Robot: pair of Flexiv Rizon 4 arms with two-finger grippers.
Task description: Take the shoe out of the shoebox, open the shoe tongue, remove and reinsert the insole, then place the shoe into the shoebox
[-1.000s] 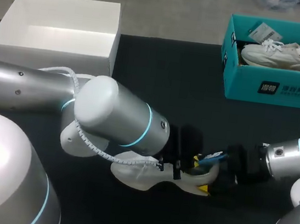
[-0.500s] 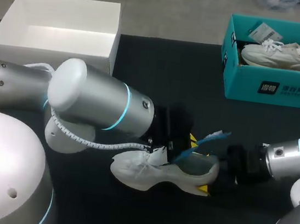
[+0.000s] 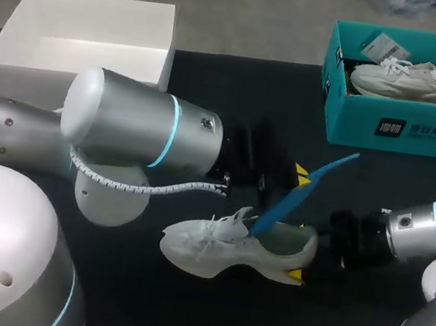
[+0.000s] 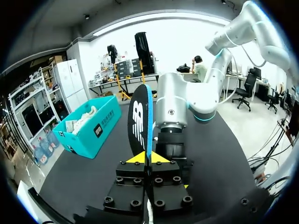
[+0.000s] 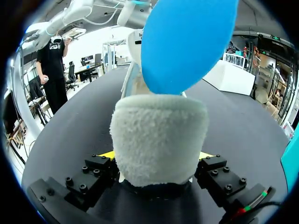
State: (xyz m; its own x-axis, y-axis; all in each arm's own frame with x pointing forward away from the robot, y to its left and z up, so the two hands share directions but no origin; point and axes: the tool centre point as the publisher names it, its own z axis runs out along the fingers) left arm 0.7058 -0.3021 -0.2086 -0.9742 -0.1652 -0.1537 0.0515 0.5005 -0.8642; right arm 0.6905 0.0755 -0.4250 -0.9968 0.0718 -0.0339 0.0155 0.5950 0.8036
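Two grips — left hand (image 4: 148, 157) on insole (image 3: 302, 192), right hand (image 5: 156, 154) on shoe (image 3: 223, 248).

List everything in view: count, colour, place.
table: one, black, under everything.
white box: one, white, far left.
teal box: one, teal, far right.
second shoe: one, white, inside the teal box.
shoe: one, white, mid-table.
insole: one, blue, slanting up out of the shoe.
left arm: one, silver, from the left.
right arm: one, silver, from the right.
left tool: one, black with yellow tips, shut on the insole.
right tool: one, black with yellow tips, shut on the shoe's heel.
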